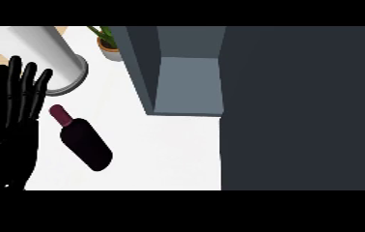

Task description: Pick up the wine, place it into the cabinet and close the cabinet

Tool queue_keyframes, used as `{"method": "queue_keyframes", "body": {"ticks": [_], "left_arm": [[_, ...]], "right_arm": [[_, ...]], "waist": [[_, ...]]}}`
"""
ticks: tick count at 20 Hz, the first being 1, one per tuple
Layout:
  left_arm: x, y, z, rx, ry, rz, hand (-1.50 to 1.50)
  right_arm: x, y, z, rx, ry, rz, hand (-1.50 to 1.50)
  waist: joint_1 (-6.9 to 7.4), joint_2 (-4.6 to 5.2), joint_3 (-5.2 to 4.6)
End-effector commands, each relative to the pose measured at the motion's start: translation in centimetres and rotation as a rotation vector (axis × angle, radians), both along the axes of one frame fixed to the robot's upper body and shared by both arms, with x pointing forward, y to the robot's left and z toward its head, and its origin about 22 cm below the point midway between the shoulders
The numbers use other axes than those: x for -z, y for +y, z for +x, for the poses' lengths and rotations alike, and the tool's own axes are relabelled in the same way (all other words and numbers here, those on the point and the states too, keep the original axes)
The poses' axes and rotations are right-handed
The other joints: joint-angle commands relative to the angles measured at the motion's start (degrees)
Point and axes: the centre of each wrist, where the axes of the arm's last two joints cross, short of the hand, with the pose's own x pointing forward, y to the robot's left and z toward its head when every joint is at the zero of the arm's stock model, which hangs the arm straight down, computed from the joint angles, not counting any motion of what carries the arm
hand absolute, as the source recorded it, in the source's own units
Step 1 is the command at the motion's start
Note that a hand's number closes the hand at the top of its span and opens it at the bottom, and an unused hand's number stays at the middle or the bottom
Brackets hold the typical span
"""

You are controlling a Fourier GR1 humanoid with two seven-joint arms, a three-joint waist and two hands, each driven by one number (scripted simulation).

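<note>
Wine bottle (84,144) stands upright on white worktop (164,149), just beside left hand (21,105), fingers straight & open, holding nothing. Cabinet (187,88) open. Risk: round bottle tips over if nudged during grasp.

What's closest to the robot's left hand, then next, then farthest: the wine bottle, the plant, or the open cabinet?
From the left hand, head view:
1. Wine bottle, standing on the counter just right of the hand.
2. Plant, top, beyond the bottle.
3. Open cabinet, farther right.

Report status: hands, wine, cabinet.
Left robot hand open, resting beside bottle; right not in view. Dark red wine bottle standing on white counter. Grey cabinet open, path unobstructed.
</note>
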Motion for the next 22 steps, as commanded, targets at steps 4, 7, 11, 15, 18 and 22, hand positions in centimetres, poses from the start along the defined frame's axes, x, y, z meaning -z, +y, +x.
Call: {"method": "queue_keyframes", "body": {"ticks": [4,7,11,15,18,22], "left_arm": [[2.0,1.9,-2.1,0.203,0.156,-0.103,-1.5],[4.5,-1.0,-1.4,0.373,0.397,-0.332,-1.5],[1.3,0.2,-2.2,0.465,0.485,-0.388,-1.5],[-1.9,2.0,-3.2,0.458,0.49,-0.406,-1.5],[-3.4,1.3,-4.2,0.465,0.491,-0.427,-1.5],[-5.9,1.7,-3.6,0.44,0.481,-0.448,-1.5]], "right_arm": [[-0.6,-0.2,-3.7,-0.04,0.007,0.009,-1.5],[0.9,1.6,-2.7,-0.224,0.134,0.024,-1.5],[0.4,0.9,-4.4,-0.273,0.185,0.017,-1.5],[-1.8,-0.3,-6.1,-0.277,0.193,0.003,-1.5],[-3.9,1.5,-7.2,-0.281,0.186,0.026,-1.5],[-5.1,2.4,-7.6,-0.275,0.19,0.018,-1.5]], "waist": [[-1.04,3.56,1.77],[-1.09,4.32,1.7],[-1.01,3.73,1.92],[-0.86,3.92,1.88],[-0.68,3.94,1.85],[-0.69,3.98,1.85]]}}
